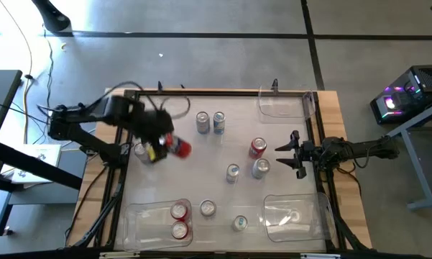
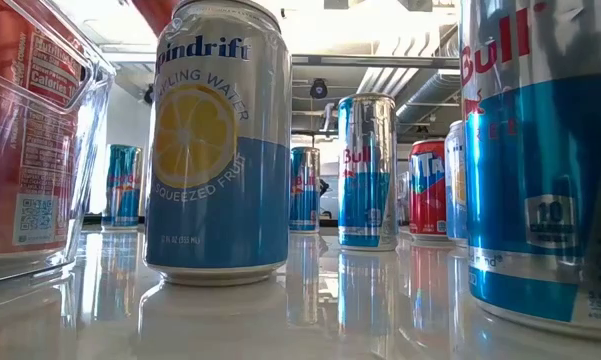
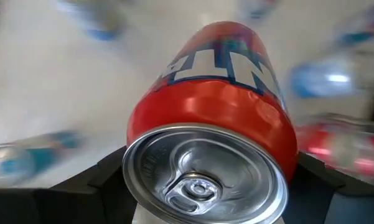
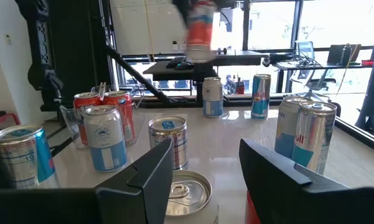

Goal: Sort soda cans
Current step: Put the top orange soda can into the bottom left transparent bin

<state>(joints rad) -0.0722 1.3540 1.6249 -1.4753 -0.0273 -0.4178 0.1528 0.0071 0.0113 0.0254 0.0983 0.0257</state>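
Observation:
My left gripper [image 1: 160,147] is over the table's left part, shut on a red soda can [image 3: 224,106], which shows blurred in the air in the right wrist view [image 4: 199,25]. Several soda cans stand upright on the white table: two blue ones at the far middle [image 1: 210,122], a red one [image 1: 257,147] and silver-blue ones [image 1: 261,167] [image 1: 233,173] near the centre. Two red cans [image 1: 180,219] stand in the near left bin. My right gripper [image 1: 291,152] waits open at the right edge, level, touching nothing. My left gripper pinches the red can's body just below its silver top [image 3: 143,134] between the two fingers [image 3: 102,180], one on each side. The fingers slant steeply down from above. The can is lifted clear of the table and tilted, its top toward the wrist.
Clear plastic bins sit at the near left [image 1: 140,223], near right [image 1: 295,219] and far right [image 1: 284,106]. Two more cans stand by the near edge [image 1: 208,208] [image 1: 240,223], and one [image 1: 140,150] stands beside the left arm. A raised frame [image 1: 320,144] borders the table.

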